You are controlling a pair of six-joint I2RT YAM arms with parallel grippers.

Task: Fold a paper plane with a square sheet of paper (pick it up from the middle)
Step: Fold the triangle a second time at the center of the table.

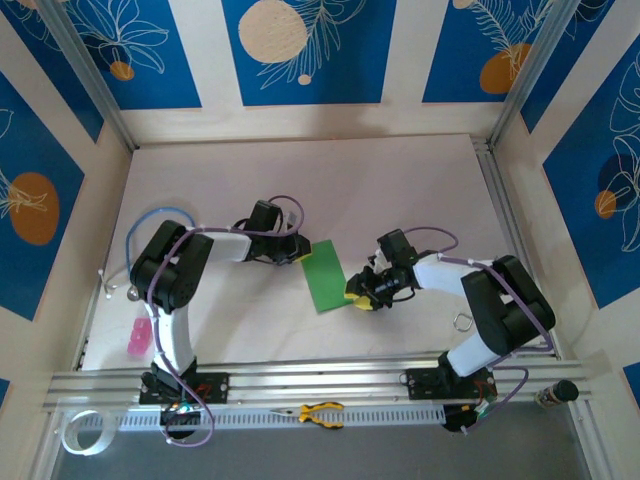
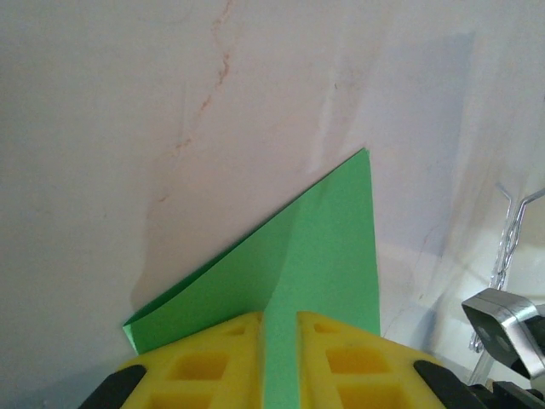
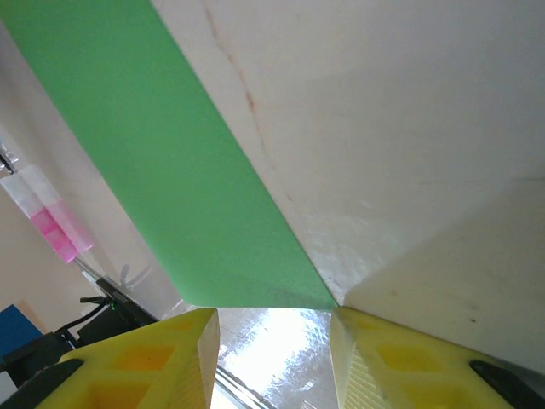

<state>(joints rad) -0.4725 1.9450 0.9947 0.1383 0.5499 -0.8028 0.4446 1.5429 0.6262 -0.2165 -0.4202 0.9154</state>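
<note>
Green paper (image 1: 325, 275) lies in the middle of the worktop (image 1: 420, 190) in the overhead view, doubled into a narrow strip. Your left hand (image 1: 295, 250) is at its far end and your right hand (image 1: 365, 297) at its near corner. I take it the opposite ends are covered so one side can anchor while the other works a crease. From the left wrist you see the left hand (image 2: 279, 328) pinching the green paper (image 2: 324, 247). Its yellow fingers (image 2: 204, 362) are pressed onto the strip, which runs up between them. The two layers gape slightly at the left edge, so the fold looks not yet flattened. From the right wrist, your right hand (image 3: 272, 319) stands spread with nothing between its fingers. The paper's corner (image 3: 319, 298) ends just at the gap, probably lined up for you to take or press it.
</note>
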